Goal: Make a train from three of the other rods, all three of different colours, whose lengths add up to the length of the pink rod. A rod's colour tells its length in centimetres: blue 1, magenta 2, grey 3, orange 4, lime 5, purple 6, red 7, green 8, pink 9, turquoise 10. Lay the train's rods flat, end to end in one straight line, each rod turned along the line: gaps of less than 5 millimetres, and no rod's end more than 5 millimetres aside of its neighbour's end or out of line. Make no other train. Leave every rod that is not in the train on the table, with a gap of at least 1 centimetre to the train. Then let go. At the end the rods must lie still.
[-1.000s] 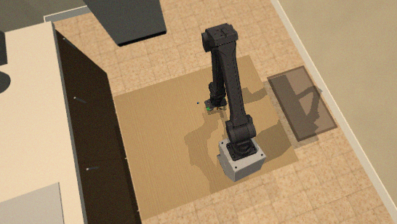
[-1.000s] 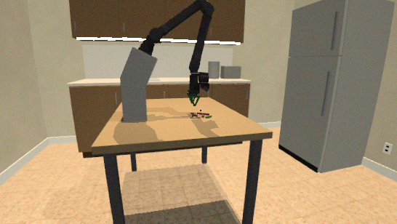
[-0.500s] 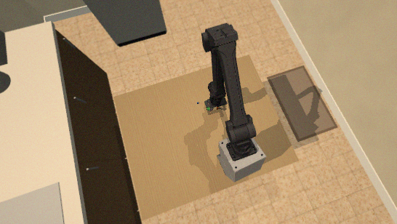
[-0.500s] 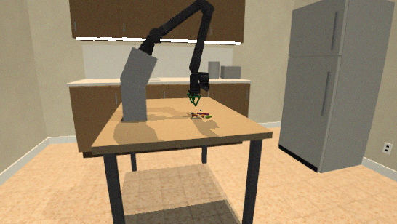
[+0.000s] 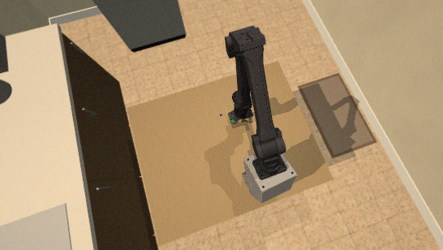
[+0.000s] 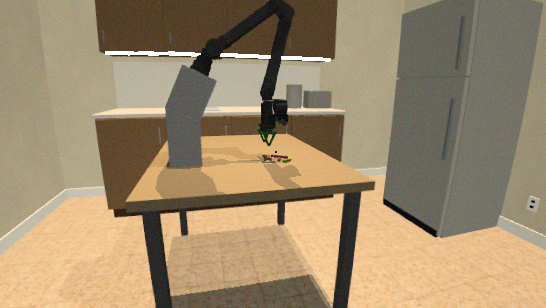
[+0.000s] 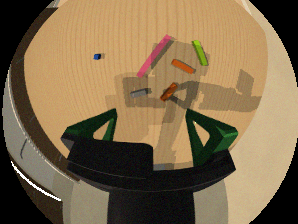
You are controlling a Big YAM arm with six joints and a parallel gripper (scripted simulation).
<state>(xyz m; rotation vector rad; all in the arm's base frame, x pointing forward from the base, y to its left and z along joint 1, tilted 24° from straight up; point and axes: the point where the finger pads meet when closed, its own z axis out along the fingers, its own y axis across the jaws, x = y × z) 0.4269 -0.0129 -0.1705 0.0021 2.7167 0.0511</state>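
Wrist view, left to right, six rods on one table:
- Blue rod: one, well apart.
- Grey rod: one.
- Pink rod: one, slanted.
- Orange rods: two, apart, lower one nearer gripper.
- Lime rod: one, beside upper orange.

Gripper: one, two green fingers, spread wide, nothing between, above table.

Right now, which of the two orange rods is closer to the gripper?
The one beside the grey rod, nearer the open gripper; the other lies toward the lime rod.
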